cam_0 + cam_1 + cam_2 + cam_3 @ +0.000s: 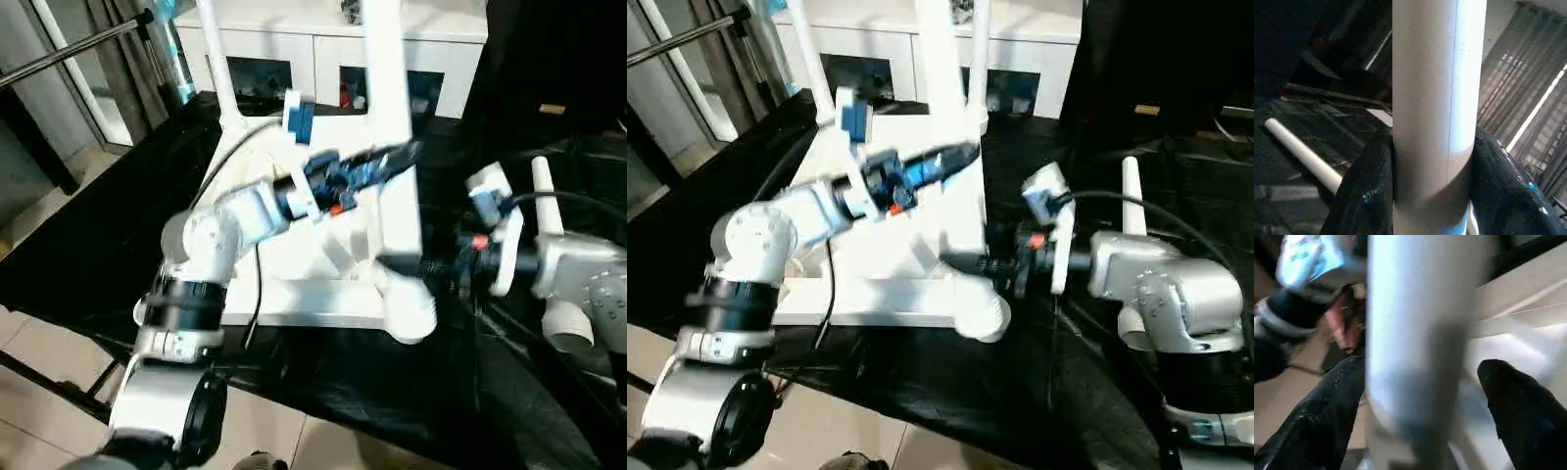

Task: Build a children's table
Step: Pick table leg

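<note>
The white tabletop (323, 264) lies underside up on the black-draped worktop (411, 392), with several white legs already standing in its corner sockets. In the head views the left claw (397, 157) reaches across the tabletop to the thick upright leg (387, 78) at the near right corner; the left wrist view shows what the head views blur, namely both black fingers (1369, 191) pressed against that leg's sides, so the left claw is clenched on it. That view also catches a loose leg (1303, 154) lying on the black cloth behind. The right claw (994, 259) sits low beside the rounded corner socket (980, 308). Its wrist view shows the leg's base (1415, 342) between its fingers (1518, 401), with a clear gap on one side, so this claw stands released around the leg rather than gripping it. Behind the worktop stands a white cabinet (323, 49) with glass doors.
</note>
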